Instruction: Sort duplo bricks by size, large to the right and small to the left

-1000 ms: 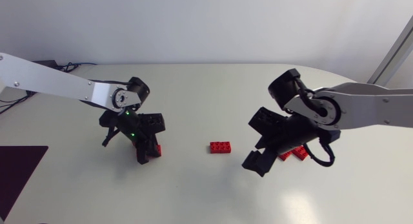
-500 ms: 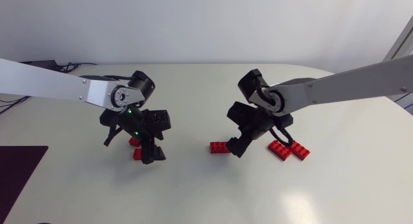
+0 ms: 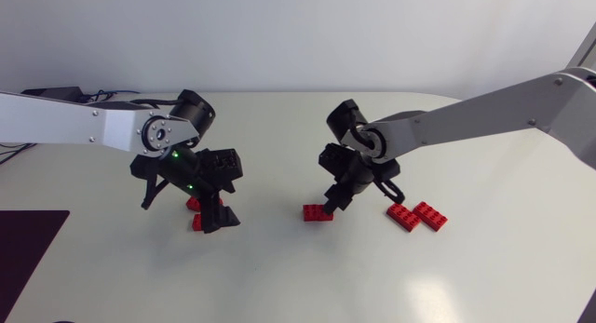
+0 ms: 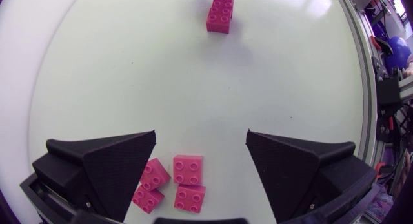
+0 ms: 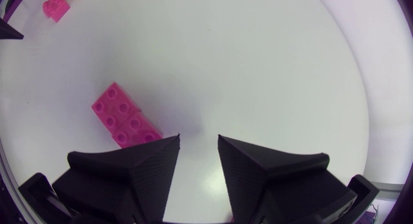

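Observation:
My left gripper (image 3: 216, 195) hangs open over a cluster of small red bricks (image 3: 196, 213). In the left wrist view the small bricks (image 4: 187, 170) lie on the table between and under its wide-spread fingers (image 4: 110, 159), untouched. A lone large red brick (image 3: 318, 212) sits mid-table, seen far ahead as the large brick (image 4: 220, 13). My right gripper (image 3: 336, 199) is down right beside it. Through the right wrist view the gripper (image 5: 198, 144) has its fingers drawn close with nothing between them, and the large brick (image 5: 124, 118) lies just outside one finger.
Two more large red bricks (image 3: 417, 216) lie side by side on the right half of the table. A dark mat (image 3: 26, 239) covers the front left corner. The small bricks (image 5: 57, 6) show far off in the right wrist view.
My left gripper opened, left a small brick with the cluster and lifted slightly. My right arm swung left from the two large bricks to the lone brick, and its fingers closed.

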